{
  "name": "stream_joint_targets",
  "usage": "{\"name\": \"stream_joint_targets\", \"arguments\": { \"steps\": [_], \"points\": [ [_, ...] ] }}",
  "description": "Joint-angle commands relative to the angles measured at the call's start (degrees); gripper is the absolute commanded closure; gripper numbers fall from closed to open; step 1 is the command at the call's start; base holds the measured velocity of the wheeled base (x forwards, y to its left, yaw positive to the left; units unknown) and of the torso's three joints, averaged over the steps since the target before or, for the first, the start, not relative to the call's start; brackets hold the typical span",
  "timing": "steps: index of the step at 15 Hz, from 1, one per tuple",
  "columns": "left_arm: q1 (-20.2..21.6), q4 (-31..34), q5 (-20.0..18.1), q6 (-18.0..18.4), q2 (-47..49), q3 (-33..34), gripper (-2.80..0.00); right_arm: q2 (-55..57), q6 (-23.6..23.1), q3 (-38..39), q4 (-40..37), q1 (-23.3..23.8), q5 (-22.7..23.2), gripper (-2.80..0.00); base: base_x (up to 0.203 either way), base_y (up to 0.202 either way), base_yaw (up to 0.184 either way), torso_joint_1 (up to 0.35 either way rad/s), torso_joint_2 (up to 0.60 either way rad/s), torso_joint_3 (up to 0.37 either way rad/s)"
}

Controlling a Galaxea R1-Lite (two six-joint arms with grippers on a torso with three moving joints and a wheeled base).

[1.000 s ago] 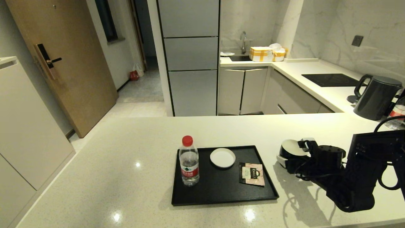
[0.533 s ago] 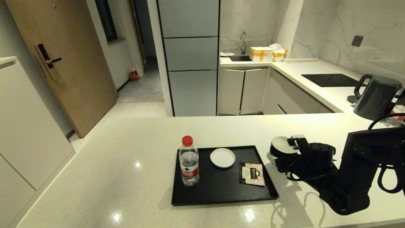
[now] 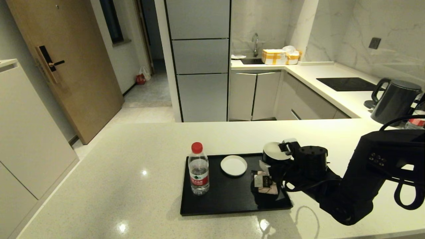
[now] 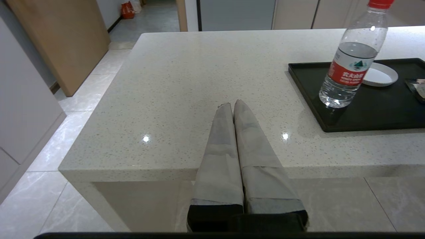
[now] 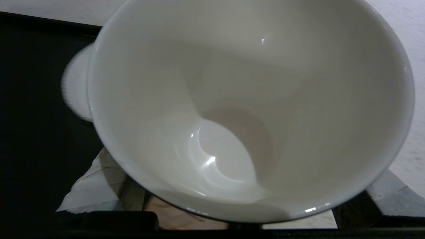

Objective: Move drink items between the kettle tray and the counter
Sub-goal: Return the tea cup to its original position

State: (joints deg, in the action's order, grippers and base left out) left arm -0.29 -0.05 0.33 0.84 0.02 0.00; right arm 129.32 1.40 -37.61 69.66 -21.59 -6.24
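The black cup (image 3: 275,153) with its white inside hangs tilted over the right end of the kettle tray (image 3: 229,202), and my right gripper (image 3: 276,156) is shut on it. In the right wrist view the cup's (image 5: 239,99) white inside fills nearly the whole picture. The pink-and-black tea sachet (image 3: 264,183) lies on the tray just below the cup, partly in the gripper's shadow. The tray rests on the cream-white counter (image 3: 132,172). My left gripper (image 4: 232,104) is shut and empty, high above the counter's near edge, left of the tray (image 4: 308,109).
A water bottle (image 3: 198,172) with a red cap stands at the tray's left end, and a small white saucer (image 3: 233,165) lies beside it. A dark kettle (image 3: 395,101) and a glossy hob panel (image 3: 347,83) sit on the right-hand worktop.
My right arm has carried the cup leftwards, from above the counter right of the tray to over the tray's right end above the sachet. Bottle, saucer and sachet have not moved.
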Motion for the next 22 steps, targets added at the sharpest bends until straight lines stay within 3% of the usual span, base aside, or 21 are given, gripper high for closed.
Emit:
{"name": "stream_joint_targets", "arguments": {
  "steps": [1, 9, 14, 22],
  "points": [
    [0.02, -0.04, 0.02, 0.04, -0.11, 0.09, 0.00, -0.88, 1.09, -1.73, -1.40, -2.93, -0.25, 0.00, 0.000, 0.000, 0.000, 0.000, 0.00, 0.000],
    [0.02, -0.04, 0.02, 0.04, -0.11, 0.09, 0.00, 0.15, 2.99, -10.38, -11.48, -9.52, -0.35, 0.00, 0.000, 0.000, 0.000, 0.000, 0.00, 0.000],
    [0.02, -0.04, 0.02, -0.01, -0.11, 0.09, 0.00, 4.25, 3.39, -15.92, -14.23, -10.84, -0.35, 0.00, 0.000, 0.000, 0.000, 0.000, 0.00, 0.000],
    [0.02, -0.04, 0.02, 0.04, -0.11, 0.09, 0.00, 4.37, 6.33, -14.69, -14.20, -12.86, -0.35, 0.00, 0.000, 0.000, 0.000, 0.000, 0.00, 0.000]
  ]
}}
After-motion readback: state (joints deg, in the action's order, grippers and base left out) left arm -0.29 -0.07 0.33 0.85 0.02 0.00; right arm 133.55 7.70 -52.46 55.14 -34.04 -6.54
